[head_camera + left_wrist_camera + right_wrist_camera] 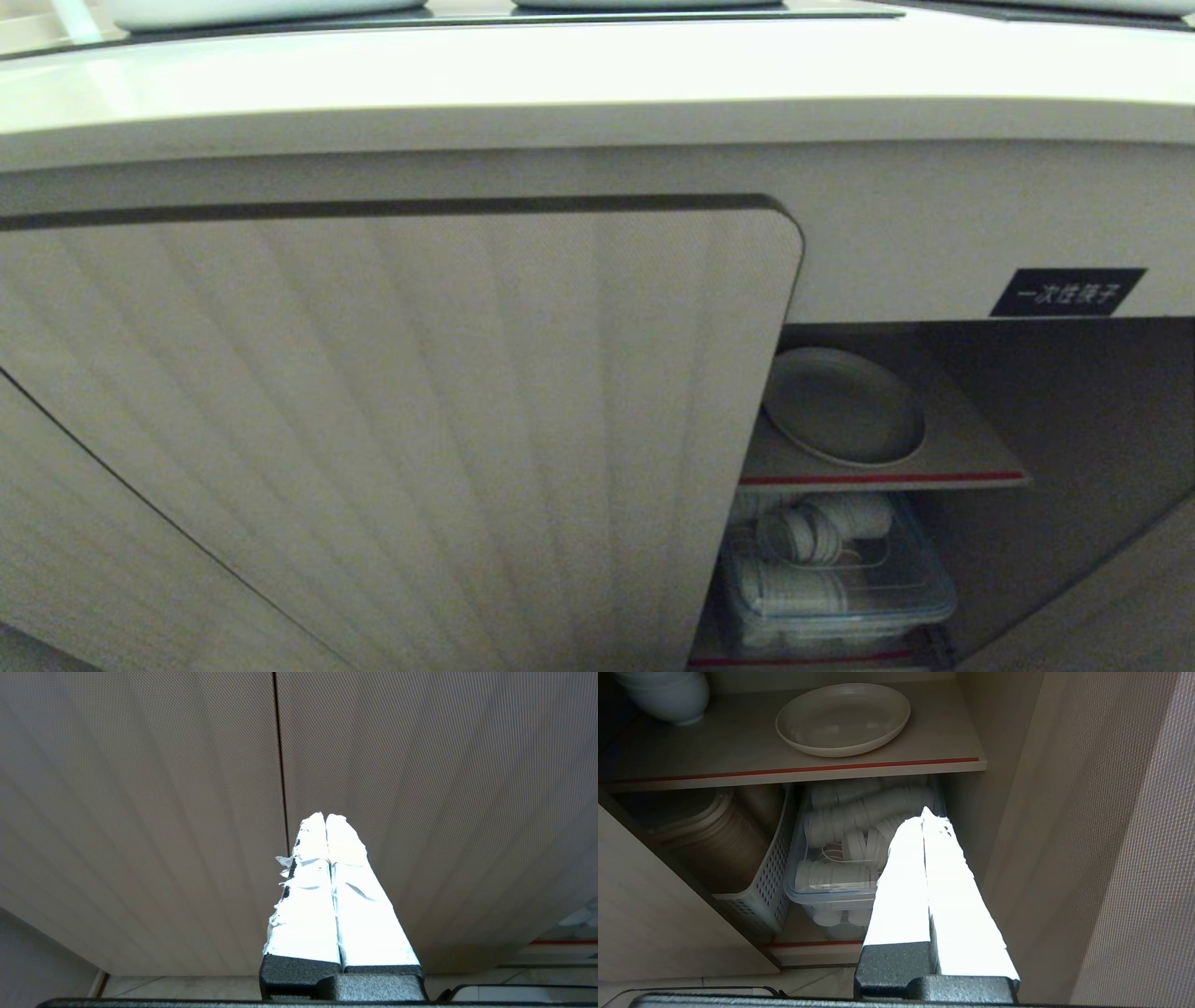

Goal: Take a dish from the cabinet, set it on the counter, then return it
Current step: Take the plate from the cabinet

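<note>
You are at the very start: the dish [843, 718] lies flat on the upper, red-edged shelf [794, 771] inside the cabinet [934, 243], and nothing is held. Judging from this, the step in hand is the reach for the dish, and the right arm looks the better placed, since the opening is on that side and the ribbed door [392, 420] screens the rest. Your right gripper [924, 814] has its white-taped fingers pressed together, so part them before you go in. Come to the dish from the front, over the shelf's red lip, and take the near rim between the fingers rather than pushing at it; the plate is shallow and smooth and I judge it will slide back if nudged. Keep clear of the pale bowls [663, 695] standing beside it on the same shelf. For now the dish is well apart from the right fingertips, on the shelf above the clear tub of lids [850, 858] toward which they point. Your left gripper [325, 816], also closed and empty, faces the ribbed doors and can stay parked. The counter [597, 75] runs above the cabinet.
</note>
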Controlling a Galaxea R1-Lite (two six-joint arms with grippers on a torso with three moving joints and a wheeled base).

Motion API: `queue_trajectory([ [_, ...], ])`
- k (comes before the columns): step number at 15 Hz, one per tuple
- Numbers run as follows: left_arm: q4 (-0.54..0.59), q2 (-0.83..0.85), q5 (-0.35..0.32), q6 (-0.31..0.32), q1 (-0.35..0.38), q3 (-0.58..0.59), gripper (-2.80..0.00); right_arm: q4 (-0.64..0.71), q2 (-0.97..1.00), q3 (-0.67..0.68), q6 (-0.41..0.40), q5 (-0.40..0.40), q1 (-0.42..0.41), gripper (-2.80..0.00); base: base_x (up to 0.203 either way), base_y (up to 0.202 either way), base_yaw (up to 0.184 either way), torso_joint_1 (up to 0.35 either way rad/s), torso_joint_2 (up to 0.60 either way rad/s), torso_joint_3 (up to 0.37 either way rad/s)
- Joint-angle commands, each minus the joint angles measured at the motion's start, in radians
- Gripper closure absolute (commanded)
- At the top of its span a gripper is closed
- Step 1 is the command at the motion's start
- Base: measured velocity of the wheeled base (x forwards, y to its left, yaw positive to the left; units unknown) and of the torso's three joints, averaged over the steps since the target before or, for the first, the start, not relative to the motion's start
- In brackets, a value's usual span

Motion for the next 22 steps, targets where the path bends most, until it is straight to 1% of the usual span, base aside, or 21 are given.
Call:
queue_trajectory([
  [1, 0.0, 0.0, 0.0, -0.001, 0.0, 0.0, 0.0, 0.0, 0.0, 0.0, 0.0, 0.0, 0.0, 0.0, 0.0, 0.0, 0.0, 0.0, 0.0, 0.0],
  [17, 0.0, 0.0, 0.0, -0.001, 0.0, 0.0, 0.0, 0.001, 0.0, -0.002, -0.018, 0.005, 0.0, 0.0, 0.0, 0.0, 0.0, 0.0, 0.0, 0.0],
  [19, 0.0, 0.0, 0.0, -0.001, 0.0, 0.0, 0.0, 0.002, 0.0, 0.0, -0.047, 0.009, 0.0, 0.0, 0.0, 0.0, 0.0, 0.0, 0.0, 0.0],
  [20, 0.0, 0.0, 0.0, -0.001, 0.0, 0.0, 0.0, 0.003, 0.0, -0.001, -0.084, 0.036, 0.0, 0.0, 0.0, 0.0, 0.0, 0.0, 0.0, 0.0],
  [22, 0.0, 0.0, 0.0, -0.001, 0.0, 0.0, 0.0, -0.003, 0.059, -0.001, -0.155, 0.056, 0.0, 0.0, 0.0, 0.0, 0.0, 0.0, 0.0, 0.0],
])
